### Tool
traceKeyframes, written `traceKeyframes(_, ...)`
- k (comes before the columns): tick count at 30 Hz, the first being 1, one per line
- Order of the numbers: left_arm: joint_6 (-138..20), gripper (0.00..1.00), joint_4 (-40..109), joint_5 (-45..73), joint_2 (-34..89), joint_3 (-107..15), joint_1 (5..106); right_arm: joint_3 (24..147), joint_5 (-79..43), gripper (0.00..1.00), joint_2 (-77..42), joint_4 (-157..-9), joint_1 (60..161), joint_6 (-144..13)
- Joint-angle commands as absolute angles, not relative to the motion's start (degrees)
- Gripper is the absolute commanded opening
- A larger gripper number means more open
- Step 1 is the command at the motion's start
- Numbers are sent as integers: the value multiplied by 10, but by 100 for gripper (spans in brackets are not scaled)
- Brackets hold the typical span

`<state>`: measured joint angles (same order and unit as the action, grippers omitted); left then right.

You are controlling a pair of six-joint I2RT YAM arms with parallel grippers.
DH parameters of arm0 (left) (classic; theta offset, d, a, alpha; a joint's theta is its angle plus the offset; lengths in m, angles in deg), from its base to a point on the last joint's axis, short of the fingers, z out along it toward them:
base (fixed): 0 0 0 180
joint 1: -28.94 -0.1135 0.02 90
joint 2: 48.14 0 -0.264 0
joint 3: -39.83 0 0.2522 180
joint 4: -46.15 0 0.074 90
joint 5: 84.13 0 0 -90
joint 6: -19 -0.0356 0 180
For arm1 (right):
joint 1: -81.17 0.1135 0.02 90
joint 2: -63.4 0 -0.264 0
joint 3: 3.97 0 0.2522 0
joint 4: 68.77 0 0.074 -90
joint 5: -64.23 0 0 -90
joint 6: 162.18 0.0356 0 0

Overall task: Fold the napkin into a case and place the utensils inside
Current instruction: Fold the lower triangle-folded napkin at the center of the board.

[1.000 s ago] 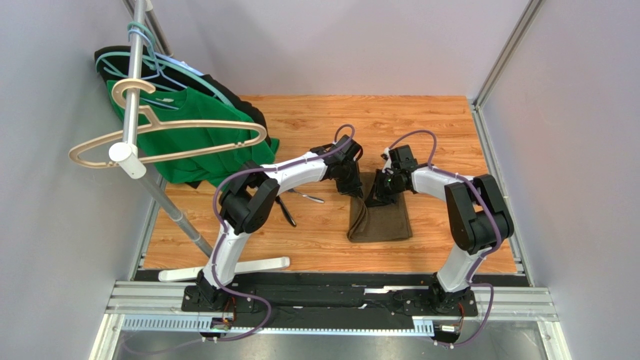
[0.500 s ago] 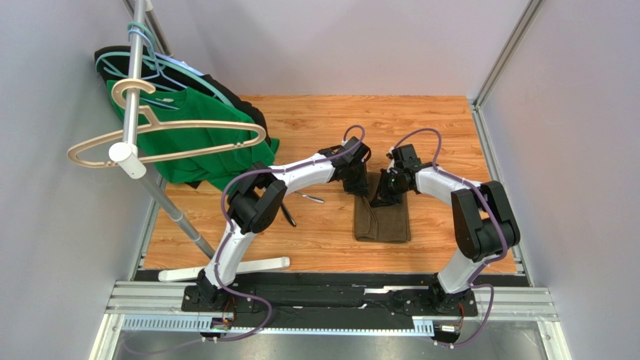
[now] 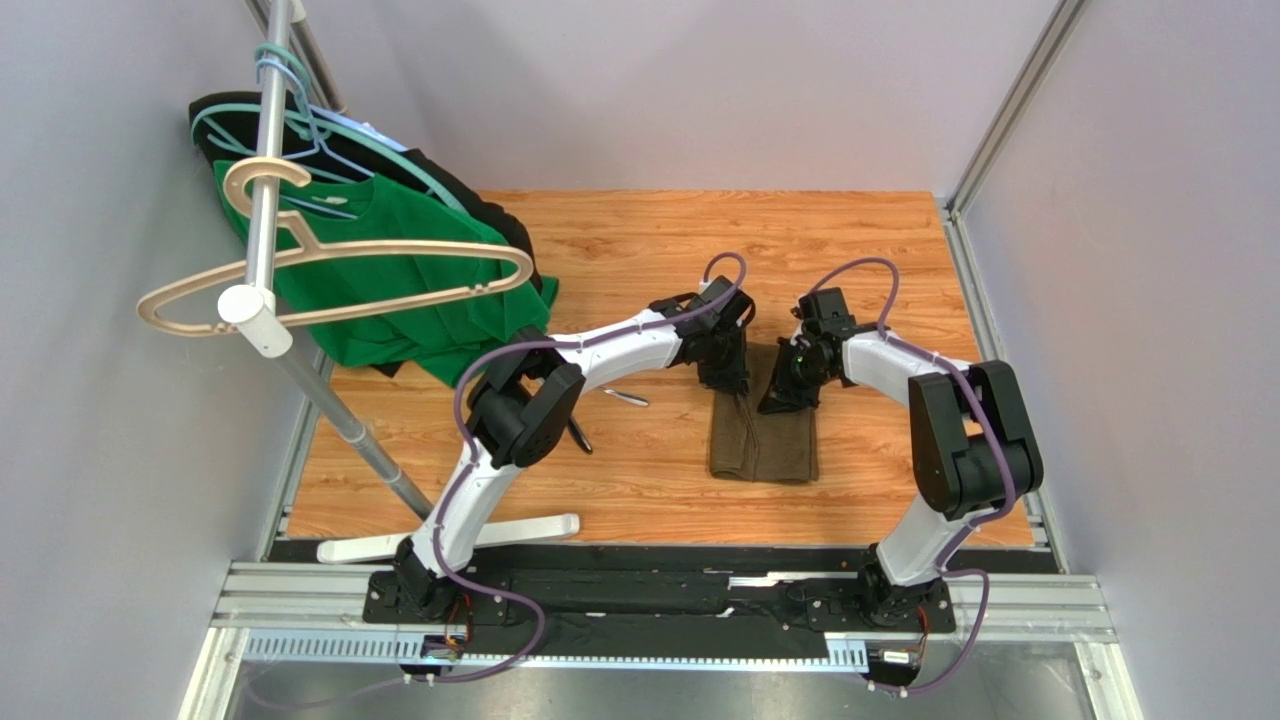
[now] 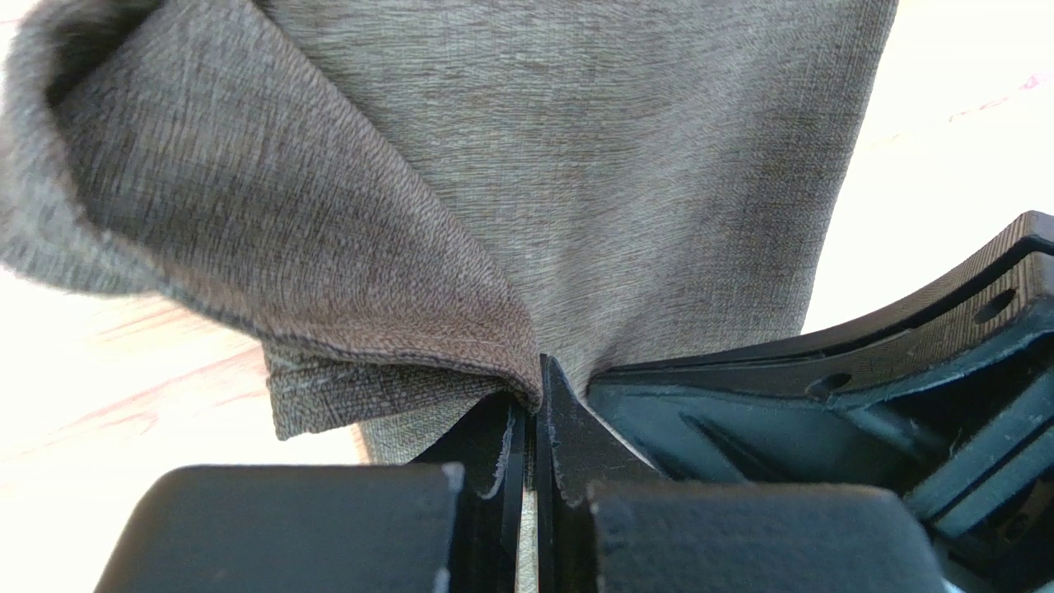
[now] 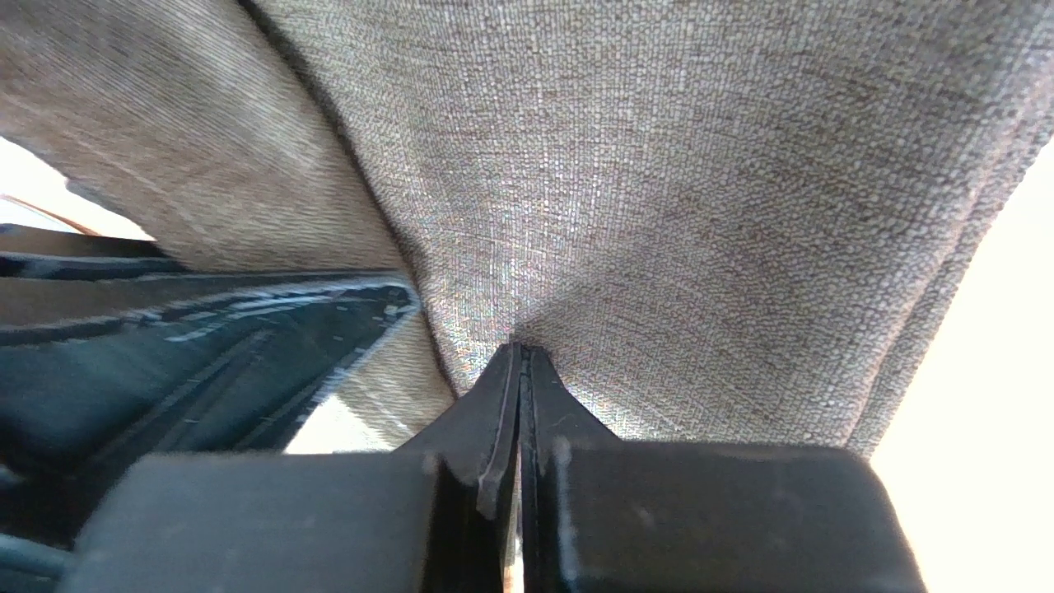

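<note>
- The napkin [image 3: 765,438] lies on the counter [image 3: 646,488] as a narrow olive-brown strip, with its folded-over edge held partway along in the left tool.
- Only the wrist views show the grip. The left tool [image 4: 535,386] is pinched tight on a hemmed, folded edge, and the right tool [image 5: 520,352] is shut and pressing on flat cloth.
- The weave is plain and soft, draping in loose folds.
- The overhead view alone shows the utensils [image 3: 625,398], left of the left tool and apart from the cloth.
- Bare wood stretches beyond and to the right of the tools, while a green shirt [image 3: 406,293] overhangs the far-left edge.
</note>
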<state>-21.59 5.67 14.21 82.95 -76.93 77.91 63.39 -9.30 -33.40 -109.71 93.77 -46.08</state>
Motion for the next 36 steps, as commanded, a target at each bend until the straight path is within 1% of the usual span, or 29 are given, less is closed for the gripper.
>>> traceKeyframes(1, -232, 0, 69, 143, 845, -799, 787, 632, -119, 0, -365, -1085, 940, -473)
traceKeyframes(8, -241, 0, 68, 134, 859, -819, 787, 631, -120, 0, -361, -1090, 940, -475)
traceKeyframes(11, -245, 0, 68, 125, 865, -823, 787, 632, -122, 0, -342, -1103, 939, -472)
traceKeyframes(16, -244, 0, 70, 123, 873, -825, 787, 609, -120, 0, -257, -1126, 942, -468)
traceKeyframes(24, -244, 1, 74, 122, 870, -816, 787, 554, -51, 0, -176, -1121, 986, -478)
traceKeyframes(25, -246, 1, 74, 123, 870, -816, 787, 552, -42, 0, -174, -1099, 991, -480)
traceKeyframes(29, -245, 1, 73, 123, 866, -812, 787, 565, 8, 0, -228, -1075, 994, -479)
traceKeyframes(33, -252, 1, 70, 116, 860, -808, 787, 555, 15, 0, -269, -1042, 995, -477)
traceKeyframes(35, -258, 3, 70, 115, 855, -807, 787, 551, 6, 0, -282, -1041, 994, -477)
traceKeyframes(36, -262, 7, 70, 113, 854, -806, 787, 547, -4, 0, -284, -1044, 994, -471)
